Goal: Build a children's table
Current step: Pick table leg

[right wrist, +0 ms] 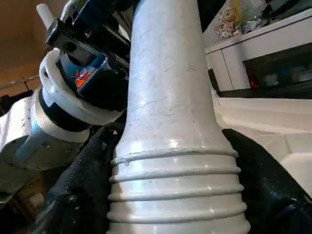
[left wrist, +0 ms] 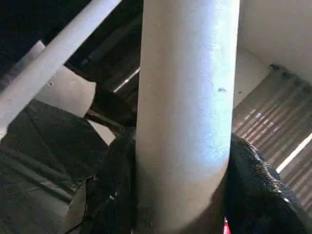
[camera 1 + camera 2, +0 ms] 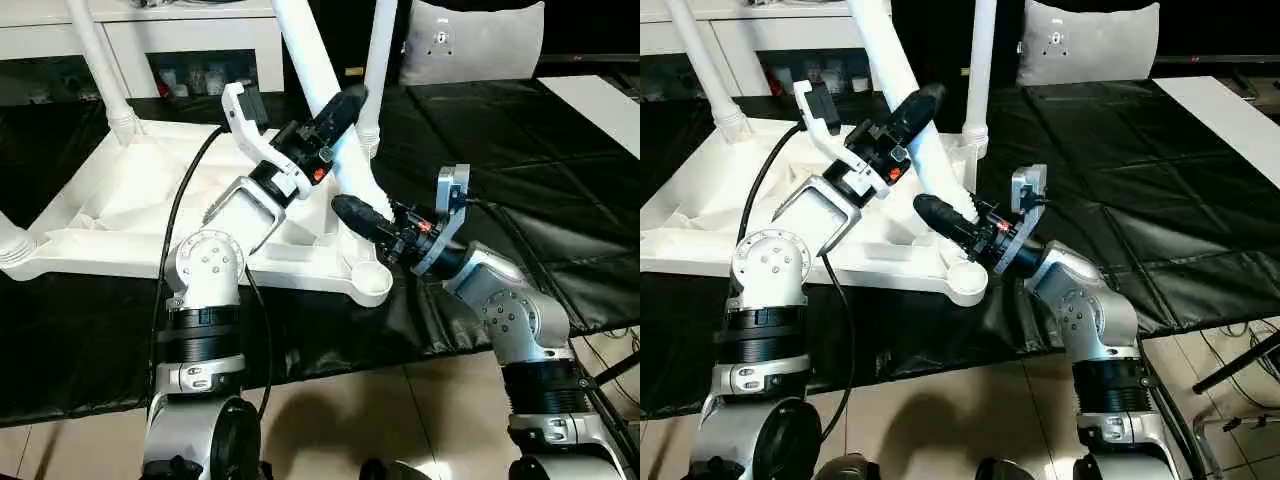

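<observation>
Head views: the white tabletop point(image 3: 150, 215) lies upside down on a black mat point(image 3: 520, 190) spread over a raised table. Three legs stand in its corner sockets: a far-left leg point(image 3: 100, 60), a far-right leg point(image 3: 376, 70), and a near-left leg point(image 3: 12, 240) that shows just its base. A fourth, tilted leg point(image 3: 325, 95) leans up and away from the near-right part of the tabletop, beside an empty round corner socket point(image 3: 370, 282). The left gripper point(image 3: 338, 112) has its black fingers on either side of this leg's shaft, partway up. The right gripper point(image 3: 362, 215) has its fingers around the leg's lower end, close to the tabletop. A white cabinet point(image 3: 180, 40) stands behind the mat, and a grey cushion point(image 3: 470, 40) rests at the far right.

Left wrist view: the smooth shaft of the tilted leg point(image 2: 187, 112) rises between the two black fingers point(image 2: 256, 180), which press against it on both sides, gripping it.

Right wrist view: the ribbed, widened base of the tilted leg point(image 1: 175, 185) sits between the right fingers point(image 1: 263, 170), which close on it from both sides. The left gripper's wrist shows just beyond, against the same leg.
</observation>
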